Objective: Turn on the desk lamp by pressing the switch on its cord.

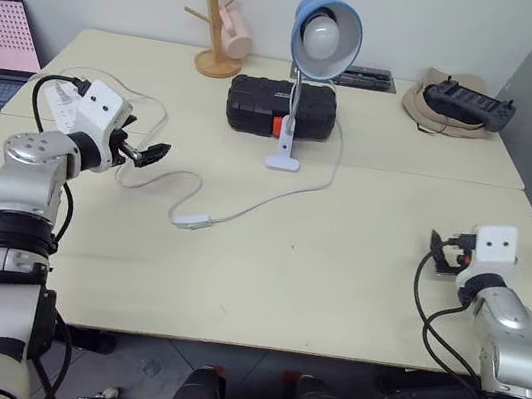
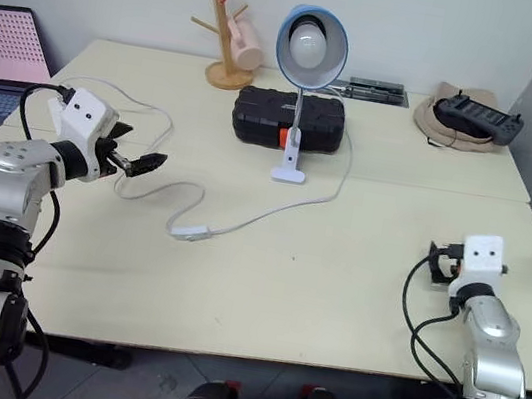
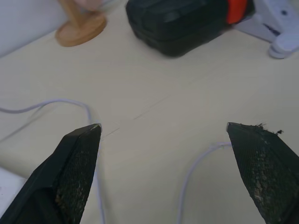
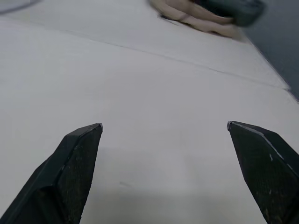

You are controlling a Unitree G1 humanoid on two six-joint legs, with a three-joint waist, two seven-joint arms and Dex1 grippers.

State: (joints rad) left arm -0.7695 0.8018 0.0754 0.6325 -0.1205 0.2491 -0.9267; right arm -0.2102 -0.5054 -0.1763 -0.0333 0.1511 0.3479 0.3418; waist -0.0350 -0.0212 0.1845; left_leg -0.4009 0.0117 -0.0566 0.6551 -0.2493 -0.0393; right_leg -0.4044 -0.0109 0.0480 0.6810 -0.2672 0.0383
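Nearest the head camera, the right tool (image 2: 435,264) moves fast, low over bare bench (image 1: 332,291) at the right edge, its fingers spread wide around nothing, well away from the job.

The switch (image 1: 192,219) lies flat on the bench left of centre, an oblong swelling on the cord (image 1: 277,194), which runs from it up past the white base of the desk lamp (image 1: 314,55) to its neck and the other way in loose loops toward the left. The bulb looks unlit, though it is pale anyway, so I hold that loosely.

The left tool (image 1: 155,153) hangs above one of those loops, just up and left of the switch, fingers wide apart and empty.

Risks, as I judge them:
- The switch sits loose on a smooth top; a press that lands off-centre could skid it aside instead of clicking it.
- A finger coming down through the loop could snag the cord and drag the light lamp, or tip it toward the black case (image 1: 280,108) behind it.
- Wide fingers could straddle the switch and miss it entirely.
- The rocker face may be turned sideways; I cannot tell.
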